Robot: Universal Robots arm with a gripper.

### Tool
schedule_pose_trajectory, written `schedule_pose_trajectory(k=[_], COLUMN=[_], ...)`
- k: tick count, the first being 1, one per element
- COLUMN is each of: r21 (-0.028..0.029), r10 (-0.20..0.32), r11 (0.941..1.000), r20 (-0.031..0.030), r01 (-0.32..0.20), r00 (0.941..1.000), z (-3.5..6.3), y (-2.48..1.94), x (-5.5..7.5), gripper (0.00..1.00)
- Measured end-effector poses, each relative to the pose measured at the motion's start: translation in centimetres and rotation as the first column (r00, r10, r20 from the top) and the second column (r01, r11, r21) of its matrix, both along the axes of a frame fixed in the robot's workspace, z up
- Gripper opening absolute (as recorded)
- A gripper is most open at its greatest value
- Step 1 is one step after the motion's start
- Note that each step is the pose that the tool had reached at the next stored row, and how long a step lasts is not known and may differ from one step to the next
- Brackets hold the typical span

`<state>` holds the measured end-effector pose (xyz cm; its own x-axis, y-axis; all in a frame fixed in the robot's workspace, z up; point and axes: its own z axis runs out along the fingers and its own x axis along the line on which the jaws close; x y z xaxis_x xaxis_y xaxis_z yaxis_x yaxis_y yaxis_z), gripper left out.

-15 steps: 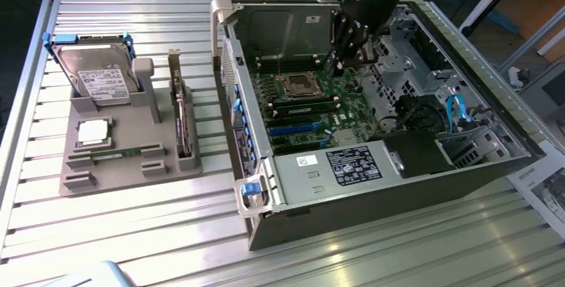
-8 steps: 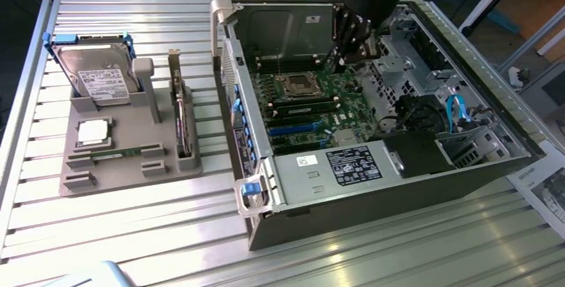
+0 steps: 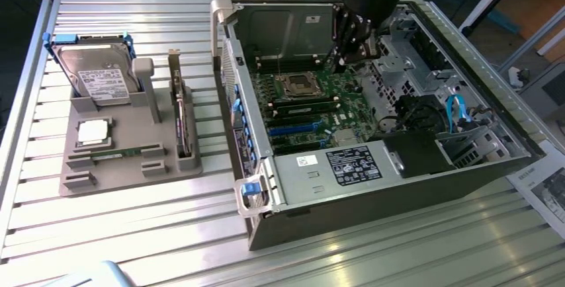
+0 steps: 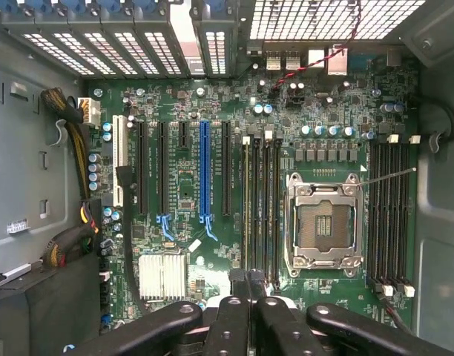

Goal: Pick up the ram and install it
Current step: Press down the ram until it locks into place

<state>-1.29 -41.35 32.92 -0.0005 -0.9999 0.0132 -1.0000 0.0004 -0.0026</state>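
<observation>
The ram (image 3: 116, 155) is a thin green stick lying in a slot at the front of the grey holder (image 3: 132, 171), on the exterior view's left. My gripper (image 3: 356, 54) hangs inside the open computer case (image 3: 371, 188), well apart from the ram and above the motherboard (image 3: 309, 112). Its dark fingers (image 4: 234, 311) are pressed together, with the gripper (image 4: 248, 282) shut on nothing, just over the end of the black memory slots (image 4: 261, 208) beside the empty processor socket (image 4: 322, 222).
The holder also carries a hard drive (image 3: 99, 75), a square silver processor (image 3: 94, 131) and an upright dark card (image 3: 181, 125). More memory slots (image 4: 390, 215) lie beyond the socket. Cables (image 4: 67, 133), a heatsink (image 4: 162, 276) and the case walls crowd the motherboard.
</observation>
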Motion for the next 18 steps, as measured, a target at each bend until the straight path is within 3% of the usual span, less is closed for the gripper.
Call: schedule_pose_trajectory(k=[6, 10, 15, 18], r21=[0.0, 0.0, -0.0001, 0.0], r10=[-0.004, -0.063, -0.14, -0.194], r11=[1.0, 0.998, 0.9901, 0.9811], r20=[0.0, 0.0, 0.0, 0.0], r01=[0.004, 0.063, 0.14, 0.194], r00=[1.0, 0.998, 0.9901, 0.9811], z=[0.0, 0.0, 0.0, 0.0], y=[0.0, 0.0, 0.0, 0.0], x=[0.0, 0.0, 0.0, 0.0], gripper=[0.1, 0.1, 0.1, 0.1])
